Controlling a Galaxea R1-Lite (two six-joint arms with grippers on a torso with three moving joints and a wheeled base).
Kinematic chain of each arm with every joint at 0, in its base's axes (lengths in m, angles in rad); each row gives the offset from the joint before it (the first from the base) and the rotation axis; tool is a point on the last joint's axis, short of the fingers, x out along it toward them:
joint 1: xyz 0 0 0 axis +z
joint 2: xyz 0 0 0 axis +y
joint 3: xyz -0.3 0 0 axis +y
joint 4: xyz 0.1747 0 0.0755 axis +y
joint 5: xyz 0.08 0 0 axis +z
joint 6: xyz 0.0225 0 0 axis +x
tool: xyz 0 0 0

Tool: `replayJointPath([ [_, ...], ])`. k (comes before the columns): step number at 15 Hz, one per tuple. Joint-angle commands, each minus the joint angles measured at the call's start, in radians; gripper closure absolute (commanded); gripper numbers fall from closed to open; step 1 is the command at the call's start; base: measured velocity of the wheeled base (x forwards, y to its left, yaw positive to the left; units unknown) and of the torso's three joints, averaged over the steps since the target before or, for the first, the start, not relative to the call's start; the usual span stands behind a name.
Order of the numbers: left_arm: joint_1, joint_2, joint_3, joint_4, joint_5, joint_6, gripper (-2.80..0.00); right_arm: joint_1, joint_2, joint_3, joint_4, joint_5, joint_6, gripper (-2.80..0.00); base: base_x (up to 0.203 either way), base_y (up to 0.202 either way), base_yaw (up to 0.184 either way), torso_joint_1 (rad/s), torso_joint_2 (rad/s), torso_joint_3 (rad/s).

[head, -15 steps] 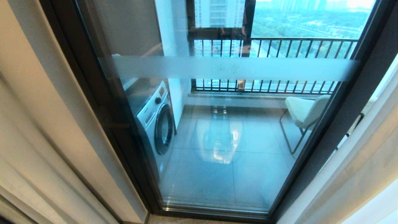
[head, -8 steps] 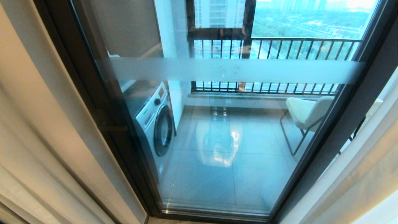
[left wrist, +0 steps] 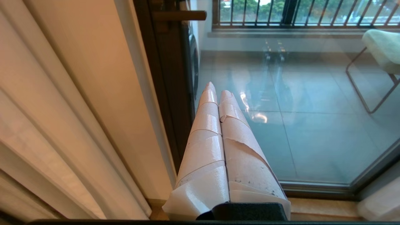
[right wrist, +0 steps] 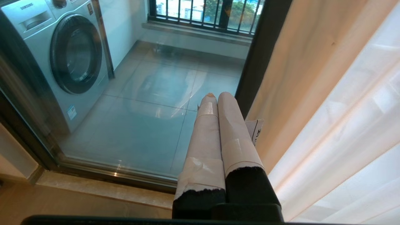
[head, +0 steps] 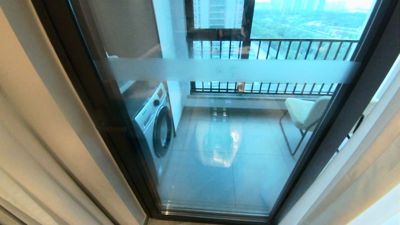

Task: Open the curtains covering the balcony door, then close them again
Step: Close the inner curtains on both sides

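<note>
Curtains are hanging drawn apart in long pale vertical folds at both sides, leaving the balcony door uncovered: clear glass in a dark frame, a frosted band running across it. Behind the glass are standing a washing machine and a chair. The left gripper and right gripper are pointing at the pane, taped fingers pressed together, gripping nothing.

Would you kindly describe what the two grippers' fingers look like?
The left gripper has two long tapered fingers wrapped in white tape, cracked and scuffed, on a black base. The right gripper has rounder fingers in pale tape, torn low down, showing black beneath.
</note>
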Motion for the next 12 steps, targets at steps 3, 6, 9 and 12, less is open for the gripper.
replayJointPath([
  [3, 0.0, 0.0, 0.0, 0.0, 0.0, 0.0, 0.0, 0.0, 0.0, 0.0, 0.001, 0.001, -0.001, 0.0, 0.001, 0.101, 0.001, 0.004, 0.0, -0.002],
  [6, 0.0, 0.0, 0.0, 0.0, 0.0, 0.0, 0.0, 0.0, 0.0, 0.0, 0.001, 0.001, -0.001, 0.0, 0.0, 0.186, 0.002, 0.002, 0.0, 0.003],
  [9, 0.0, 0.0, 0.0, 0.0, 0.0, 0.0, 0.0, 0.0, 0.0, 0.0, 0.001, 0.001, -0.001, 0.0, 0.0, 0.183, 0.001, 0.005, 0.01, 0.003],
  [12, 0.0, 0.0, 0.0, 0.001, 0.0, 0.001, 0.0, 0.0, 0.0, 0.0, 0.001, 0.001, -0.001, 0.0, 0.0, 0.183, 0.001, 0.002, 0.0, 0.002],
])
